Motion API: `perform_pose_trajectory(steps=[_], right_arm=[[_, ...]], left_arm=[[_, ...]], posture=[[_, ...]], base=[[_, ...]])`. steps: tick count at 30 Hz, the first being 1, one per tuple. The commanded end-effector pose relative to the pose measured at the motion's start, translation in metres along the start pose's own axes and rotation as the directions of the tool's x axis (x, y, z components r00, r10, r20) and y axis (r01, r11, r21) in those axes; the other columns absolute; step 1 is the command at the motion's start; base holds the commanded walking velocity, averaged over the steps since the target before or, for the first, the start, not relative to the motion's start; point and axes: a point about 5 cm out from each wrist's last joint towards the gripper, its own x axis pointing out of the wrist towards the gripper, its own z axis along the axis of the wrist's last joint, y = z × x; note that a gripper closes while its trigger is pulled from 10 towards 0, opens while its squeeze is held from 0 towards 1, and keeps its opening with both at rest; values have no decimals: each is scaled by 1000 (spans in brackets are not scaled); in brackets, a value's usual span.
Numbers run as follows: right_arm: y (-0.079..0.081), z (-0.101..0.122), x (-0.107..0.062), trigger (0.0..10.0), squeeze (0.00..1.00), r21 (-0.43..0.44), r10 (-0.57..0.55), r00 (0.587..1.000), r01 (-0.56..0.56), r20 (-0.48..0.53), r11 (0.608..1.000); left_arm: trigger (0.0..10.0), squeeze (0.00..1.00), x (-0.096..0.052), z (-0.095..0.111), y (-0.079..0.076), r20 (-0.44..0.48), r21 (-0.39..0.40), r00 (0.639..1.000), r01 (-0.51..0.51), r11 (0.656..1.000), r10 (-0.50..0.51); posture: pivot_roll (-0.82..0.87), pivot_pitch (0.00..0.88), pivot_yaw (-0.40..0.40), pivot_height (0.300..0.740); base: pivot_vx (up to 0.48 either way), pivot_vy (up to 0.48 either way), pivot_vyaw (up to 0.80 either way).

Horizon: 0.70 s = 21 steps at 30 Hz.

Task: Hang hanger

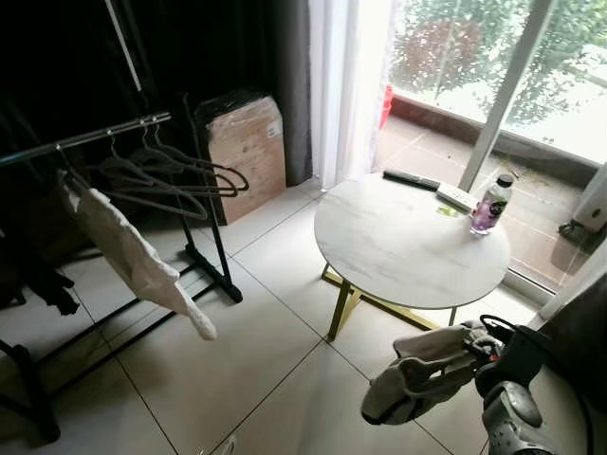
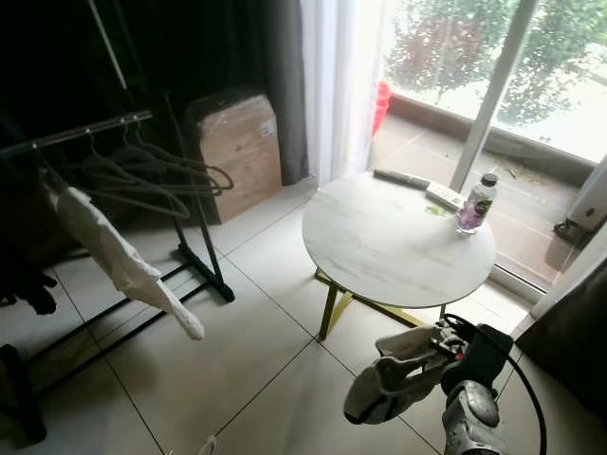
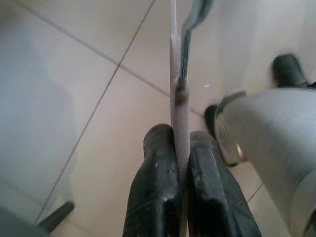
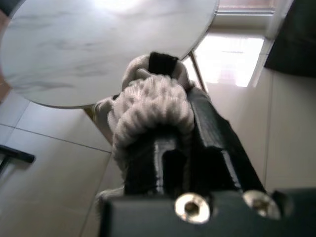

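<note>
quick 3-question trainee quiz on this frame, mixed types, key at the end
1. True or false: the left gripper is shut on a thin hanger.
2. What does the right gripper hold? A) bottle B) knitted garment C) remote
3. Fill in: the bottle stands on the round ____.

Key
1. True; the fingers pinch the hanger's bar.
2. B, the pale knitted garment.
3. table, near its window-side edge, beside the remote.

Head views downward, wrist views close
</note>
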Motion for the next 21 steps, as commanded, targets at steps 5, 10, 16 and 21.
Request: perform_pose_trajectory(steps=[5,10,16,21], right_arm=[[-2,-3,-2,10000,0,0,-2,1000,2,2,1000],[-1,-3,-2,10000,0,1,-1,1000,1,2,1000],[1,-2,-1,10000,0,-13,23,1000,-23,4,1000],[10,-3,-2,10000,0,-200,84,996,-82,-1,976]], left_arm=[[10000,0,-2,-9,2,-25,-19,1000,-7,1000,7],[10000,0,-2,-9,1,-24,-18,1000,-4,1000,3],[10000,0,-2,-10,2,-25,-21,1000,-4,1000,4],[10000,0,-3,-10,3,-29,-45,999,-16,999,14]], posture=[[-52,75,11,740],[-51,74,11,740],[-54,73,10,740],[-58,69,11,740]], base=[[0,0,-788],[0,0,-788],[0,0,-765],[0,0,0]])
